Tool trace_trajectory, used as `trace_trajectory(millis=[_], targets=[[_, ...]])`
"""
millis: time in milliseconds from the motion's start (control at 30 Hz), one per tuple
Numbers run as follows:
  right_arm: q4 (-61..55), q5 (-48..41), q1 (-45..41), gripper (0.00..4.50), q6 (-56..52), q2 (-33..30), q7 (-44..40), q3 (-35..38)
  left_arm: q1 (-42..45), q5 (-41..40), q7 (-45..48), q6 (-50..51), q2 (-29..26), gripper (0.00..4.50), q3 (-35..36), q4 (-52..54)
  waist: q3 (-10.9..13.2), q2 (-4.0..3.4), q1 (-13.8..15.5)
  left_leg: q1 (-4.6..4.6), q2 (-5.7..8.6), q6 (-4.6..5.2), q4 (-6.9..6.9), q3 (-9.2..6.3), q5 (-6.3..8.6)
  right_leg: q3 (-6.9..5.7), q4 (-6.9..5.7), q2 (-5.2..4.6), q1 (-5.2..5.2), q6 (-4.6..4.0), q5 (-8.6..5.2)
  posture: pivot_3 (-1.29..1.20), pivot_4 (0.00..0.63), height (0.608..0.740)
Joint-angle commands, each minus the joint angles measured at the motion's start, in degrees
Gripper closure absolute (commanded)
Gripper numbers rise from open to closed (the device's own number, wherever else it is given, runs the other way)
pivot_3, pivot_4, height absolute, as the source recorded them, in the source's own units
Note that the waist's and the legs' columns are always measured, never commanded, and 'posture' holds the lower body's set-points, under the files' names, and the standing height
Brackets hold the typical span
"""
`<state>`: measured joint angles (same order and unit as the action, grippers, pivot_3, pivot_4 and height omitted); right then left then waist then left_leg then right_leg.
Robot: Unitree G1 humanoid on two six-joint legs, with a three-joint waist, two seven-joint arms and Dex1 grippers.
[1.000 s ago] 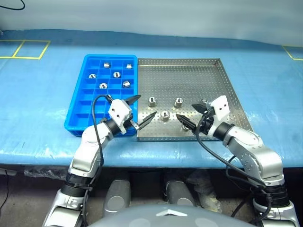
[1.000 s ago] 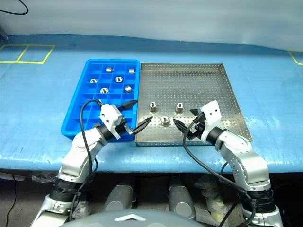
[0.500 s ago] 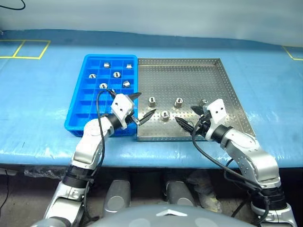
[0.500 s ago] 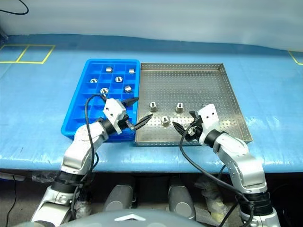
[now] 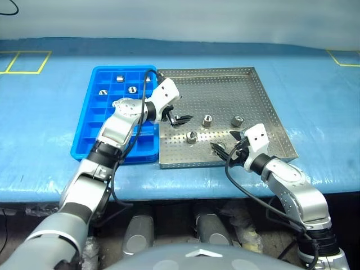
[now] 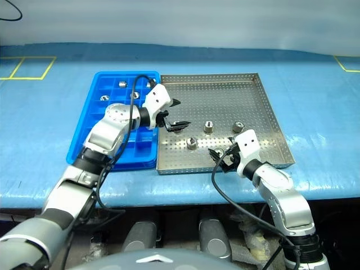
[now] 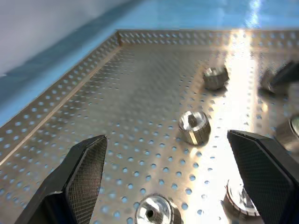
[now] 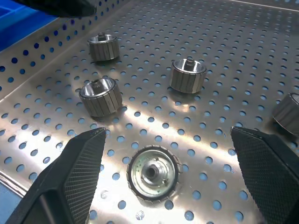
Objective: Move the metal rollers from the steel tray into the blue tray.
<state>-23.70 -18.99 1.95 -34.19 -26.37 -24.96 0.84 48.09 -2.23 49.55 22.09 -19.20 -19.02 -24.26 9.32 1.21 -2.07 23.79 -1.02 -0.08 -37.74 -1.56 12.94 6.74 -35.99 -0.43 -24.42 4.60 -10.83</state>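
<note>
Steel tray [image 5: 225,93]: grey, dotted all over with small holes. Blue tray [image 5: 90,126]: bright blue, square grid. Rollers [image 8: 188,75]: shiny silver, ribbed sides. Table cover [image 5: 315,95]: blue, yellow lines at 10 o'clock.

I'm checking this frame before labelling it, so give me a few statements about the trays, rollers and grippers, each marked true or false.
1. Both grippers are open and hold nothing. True: the left gripper and the right gripper stand with fingers apart, empty.
2. The left gripper hovers over the blue tray. False: it is over the steel tray, near the edge next to the blue tray.
3. Some metal rollers remain on the steel tray. True.
4. The blue tray holds no rollers. False: a few sit in its far compartments.
5. A roller lies between the right gripper's fingers in the right wrist view. True: it lies flat on the steel tray, ungripped.
</note>
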Motion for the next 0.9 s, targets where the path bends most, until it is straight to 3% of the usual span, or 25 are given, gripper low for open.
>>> trace_trajectory(millis=[33, 400, 667, 833, 900], targets=[[-2.6, 0.3, 0.4, 0.00, 1.3, 0.4, 0.5, 0.8, 6.0, 2.0, 2.4, 0.6, -0.5, 0.01, -0.1, -8.0, 0.0, 0.00, -0.4, 0.00, 0.00, 0.00, -0.01, 0.00, 0.00, 0.00, -0.01, 0.01, -0.01, 0.00, 0.00, -0.02, 0.150, 0.740], [-1.6, 2.5, 0.8, 0.00, 1.9, 0.4, 1.0, -0.1, 18.6, 10.6, 9.1, -5.7, 1.7, 0.01, -4.6, -29.3, 0.0, 0.03, -0.8, 0.13, 0.03, 0.03, 0.01, -0.02, 0.02, 0.05, 0.00, 0.02, -0.10, 0.02, 0.00, -0.03, 0.150, 0.740], [-0.6, 3.8, 1.2, 0.00, 2.3, 0.4, 1.3, -0.4, 21.1, 16.2, 12.5, -10.0, 3.6, 0.01, -7.6, -37.8, 0.0, 0.04, -1.3, 0.14, 0.04, 0.04, -0.02, -0.03, 0.02, 0.11, -0.01, 0.02, -0.09, 0.05, 0.01, -0.03, 0.150, 0.740], [0.1, 4.9, 1.2, 0.00, 2.7, 0.7, 1.4, -0.7, 21.5, 21.5, 9.4, -13.2, 5.3, 0.01, -10.3, -43.6, 0.0, 0.04, -1.5, 0.10, 0.06, 0.04, -0.04, -0.02, 0.02, 0.13, -0.02, 0.02, -0.05, 0.07, 0.02, -0.04, 0.150, 0.740], [0.6, 5.3, 1.4, 0.00, 2.8, 0.7, 1.5, -0.8, 21.4, 19.5, 8.7, -14.3, 6.5, 0.39, -7.4, -44.8, 0.0, 0.02, -1.5, 0.05, 0.06, 0.04, -0.06, -0.03, 0.02, 0.14, -0.04, 0.02, 0.00, 0.08, 0.02, -0.05, 0.150, 0.740]])
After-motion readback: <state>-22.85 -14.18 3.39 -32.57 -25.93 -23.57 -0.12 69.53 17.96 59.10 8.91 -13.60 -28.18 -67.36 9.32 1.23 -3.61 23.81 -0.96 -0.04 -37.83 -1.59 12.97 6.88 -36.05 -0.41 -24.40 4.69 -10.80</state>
